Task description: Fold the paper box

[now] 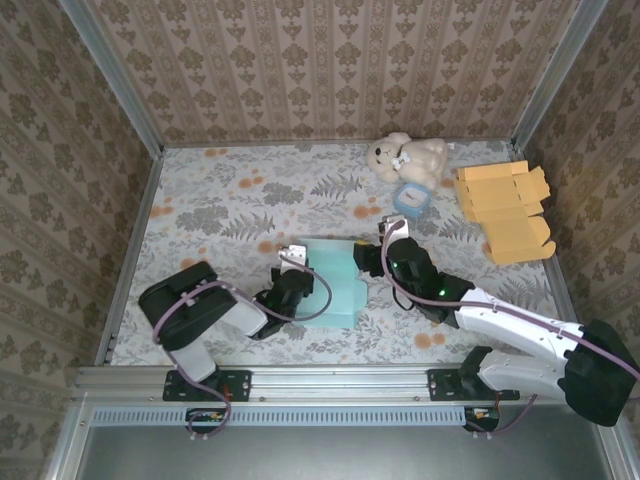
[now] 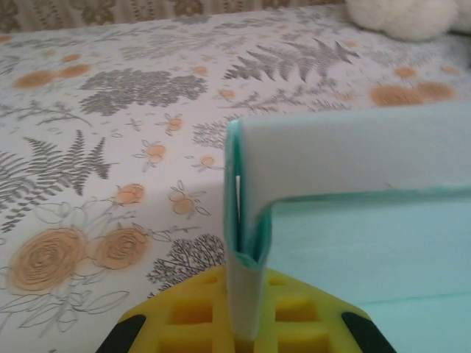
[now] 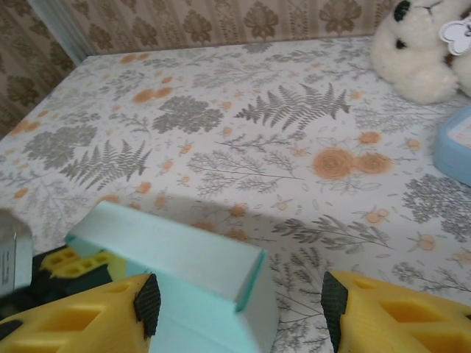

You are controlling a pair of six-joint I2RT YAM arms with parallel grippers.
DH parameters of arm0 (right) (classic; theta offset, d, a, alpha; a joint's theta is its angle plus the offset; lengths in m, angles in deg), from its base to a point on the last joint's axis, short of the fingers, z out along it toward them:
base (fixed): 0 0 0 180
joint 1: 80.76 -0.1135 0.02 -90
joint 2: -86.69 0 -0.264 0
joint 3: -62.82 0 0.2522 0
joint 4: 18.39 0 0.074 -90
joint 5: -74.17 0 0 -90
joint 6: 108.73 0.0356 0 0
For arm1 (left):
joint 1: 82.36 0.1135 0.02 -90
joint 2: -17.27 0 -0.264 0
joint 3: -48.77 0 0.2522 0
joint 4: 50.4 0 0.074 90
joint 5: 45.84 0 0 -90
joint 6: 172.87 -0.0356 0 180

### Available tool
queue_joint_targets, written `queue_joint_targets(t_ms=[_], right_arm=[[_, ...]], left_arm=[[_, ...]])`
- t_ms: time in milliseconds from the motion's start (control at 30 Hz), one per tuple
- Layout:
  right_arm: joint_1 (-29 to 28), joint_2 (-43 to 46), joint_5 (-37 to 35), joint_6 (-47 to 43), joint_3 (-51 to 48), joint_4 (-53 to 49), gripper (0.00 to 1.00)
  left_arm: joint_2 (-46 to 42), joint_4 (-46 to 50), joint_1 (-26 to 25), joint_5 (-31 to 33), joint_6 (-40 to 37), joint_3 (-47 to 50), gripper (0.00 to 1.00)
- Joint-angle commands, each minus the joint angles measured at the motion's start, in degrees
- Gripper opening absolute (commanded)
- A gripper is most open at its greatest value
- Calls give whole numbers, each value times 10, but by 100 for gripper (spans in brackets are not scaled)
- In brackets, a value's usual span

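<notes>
near the front middle of the table (image 1: 250,200) sits the mint box (image 1: 335,290), partly folded; left gripper (image 2: 246,323) pinched tight on a doubled upright flap at the box's left side; right gripper (image 3: 239,301) with jaws apart, straddling the box's right corner; its left pad (image 3: 147,303) looks just beside the wall, contact unclear; teddy (image 1: 405,158) and orange card stack (image 1: 505,205) well apart, far right.

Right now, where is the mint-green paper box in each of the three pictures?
Top external: paper box at the centre of the picture.
Left wrist: paper box at centre and right, one folded wall upright.
Right wrist: paper box at the bottom, left of centre.
Shared landmark: white teddy bear, at the table's far side.
</notes>
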Motion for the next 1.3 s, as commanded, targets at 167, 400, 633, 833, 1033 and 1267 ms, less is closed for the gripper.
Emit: queue_joint_targets(t_ms=[167,400,633,833,1033,1267], right_arm=[[11,-64,5,12,22,1,62],[11,-115,-38,-11,0,41,61],[16,-137,-67,-23,-17,51,61],[16,-148,-75,-32,-36,65,61],[16,-140,-74,-30,-44,69,60],[15,-138,-83,-19,-39,58,60]], left_arm=[[66,-145,-7,-69,-121,-25,0],[97,-146,-8,-97,-134,-40,0],[115,-146,-7,-92,-134,-51,0],[122,-144,-7,-68,-134,-61,3],[103,-142,-8,-64,-115,-52,19],[48,-139,-8,-80,-108,-19,39]])
